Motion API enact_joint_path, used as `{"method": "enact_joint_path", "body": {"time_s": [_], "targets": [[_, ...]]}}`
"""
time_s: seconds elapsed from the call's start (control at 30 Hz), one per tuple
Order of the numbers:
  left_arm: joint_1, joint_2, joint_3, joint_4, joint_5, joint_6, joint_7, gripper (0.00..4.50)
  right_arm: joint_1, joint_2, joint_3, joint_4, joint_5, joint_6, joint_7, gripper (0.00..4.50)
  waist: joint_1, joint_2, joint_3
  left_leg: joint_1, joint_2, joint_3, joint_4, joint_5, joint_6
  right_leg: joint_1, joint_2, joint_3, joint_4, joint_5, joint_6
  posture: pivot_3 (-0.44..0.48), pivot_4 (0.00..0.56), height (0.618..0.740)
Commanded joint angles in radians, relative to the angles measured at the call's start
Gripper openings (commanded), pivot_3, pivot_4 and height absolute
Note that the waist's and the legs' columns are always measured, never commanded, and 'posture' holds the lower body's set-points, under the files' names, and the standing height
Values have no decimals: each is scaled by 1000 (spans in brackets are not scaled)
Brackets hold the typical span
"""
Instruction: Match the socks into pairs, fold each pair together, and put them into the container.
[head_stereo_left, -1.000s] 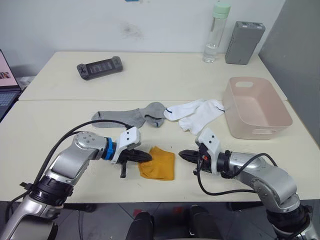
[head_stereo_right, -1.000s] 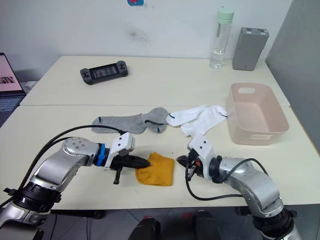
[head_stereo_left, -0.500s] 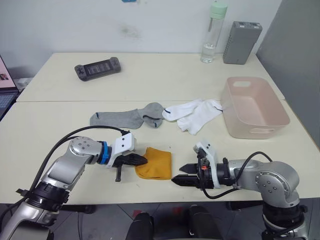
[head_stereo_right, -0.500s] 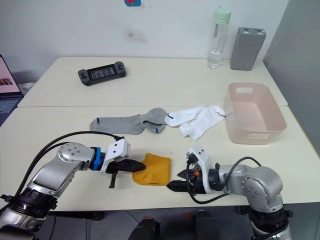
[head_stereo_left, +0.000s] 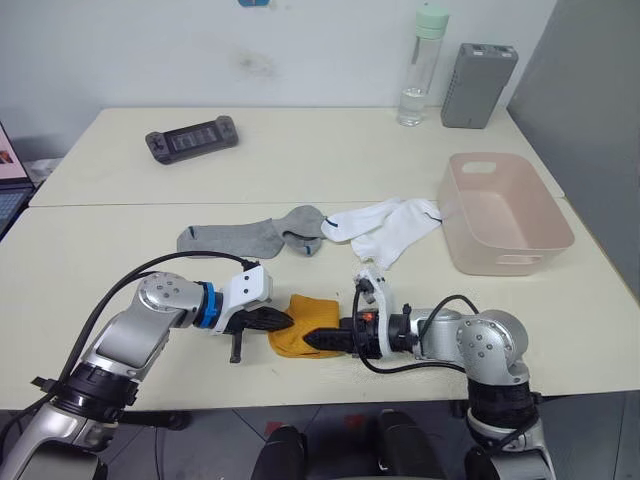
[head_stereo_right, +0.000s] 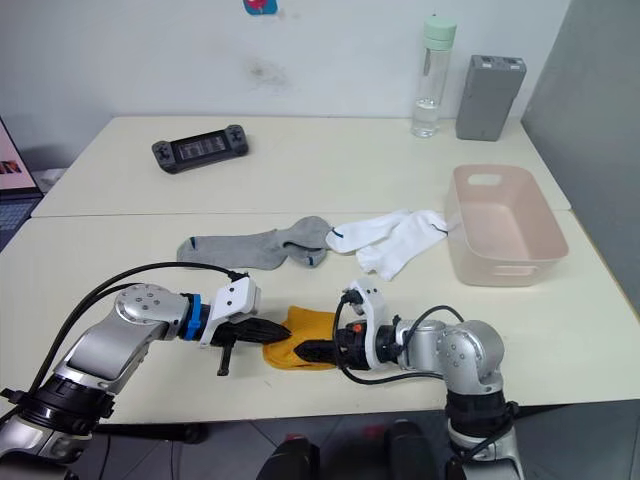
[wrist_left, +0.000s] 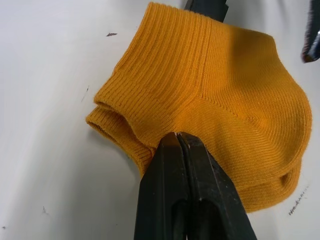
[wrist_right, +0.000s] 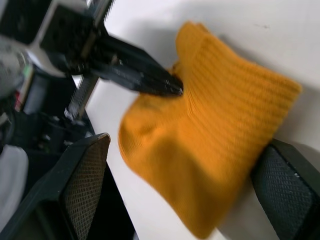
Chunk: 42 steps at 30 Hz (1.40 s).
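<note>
A folded mustard-orange pair of socks lies near the table's front edge. My left gripper is shut, its tips pressing on the pair's left side. My right gripper reaches in from the right and stands open, its fingers spread wide on either side of the orange pair. Two grey socks and two white socks lie loose in the middle of the table. The pale pink container stands at the right, with nothing in it.
A black handheld game console lies at the back left. A water bottle and a grey box stand at the back right. A laptop's corner shows at the left edge.
My right gripper has opened and swung left, from beside the orange pair to around its right side. The left gripper stays shut on the pair's left side.
</note>
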Motion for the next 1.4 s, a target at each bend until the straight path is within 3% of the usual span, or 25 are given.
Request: {"method": "enact_joint_path", "body": {"time_s": [0.03, 0.17, 0.27, 0.63, 0.8, 0.93, 1.07, 1.17, 1.3, 1.4], "targets": [[11, 3, -22, 2, 24, 23, -7, 0, -20, 38, -10, 42, 0, -16, -16, 4449, 0, 0, 0, 0, 0, 0, 0, 0, 0, 0, 0, 0, 0, 0, 0, 0, 150, 740], [7, -3, -17, -2, 15, 34, -6, 0, -47, 80, -27, 97, 1, -61, -26, 4449, 0, 0, 0, 0, 0, 0, 0, 0, 0, 0, 0, 0, 0, 0, 0, 0, 150, 740], [5, -7, -12, 3, 11, 35, -7, 0, -51, 89, -26, 113, 0, -95, -34, 3866, 1, 0, 0, 0, 0, 0, 0, 0, 0, 0, 0, 0, 0, 0, 0, 0, 150, 740], [14, 3, 28, -5, -31, 64, -19, 0, -31, 58, 2, 68, 18, -100, -34, 15, 1, 1, 0, -1, 0, 0, -1, 0, 0, -1, 0, 0, 0, 0, 0, 0, 150, 740], [14, 1, 80, -42, -103, 134, -22, 0, -12, 19, 20, 2, 22, -91, -32, 3, 1, 1, 1, -2, 0, 0, -1, 0, 0, -2, 0, 0, -1, 0, 0, 0, 150, 740], [-14, -26, 133, -103, -189, 228, 10, 0, 8, -137, 80, -183, 5, -143, -7, 3, 6, 1, 1, -4, 0, -1, -1, 0, 0, -2, 0, 0, -1, 0, 0, 0, 150, 740], [-110, -103, 161, -163, -271, 370, 103, 0, 25, -264, -5, -377, 42, -186, 15, 3, 15, 1, 2, -6, -2, -2, 0, 0, 0, -2, -2, -2, -3, 0, 1, 0, 150, 740], [-223, -212, 170, -158, -285, 394, 207, 548, 27, -355, -137, -486, 86, -227, 37, 3, 19, 0, 2, -6, -2, -2, 0, 0, 0, -2, -2, -2, -3, 0, 2, 0, 150, 740], [-304, -269, 159, -155, -301, 430, 248, 1745, 25, -413, -252, -526, 127, -296, 38, 3, 11, 0, 2, -6, -2, -1, 0, 0, 0, -2, -2, -1, -4, 0, 2, 0, 150, 740], [-448, -371, 139, -136, -315, 447, 298, 2630, -18, -693, -415, -481, 39, -403, 113, 3, 17, 4, 8, -7, -3, 0, 2, 0, 0, -3, -2, 0, -2, 1, 2, 0, 150, 740]]}}
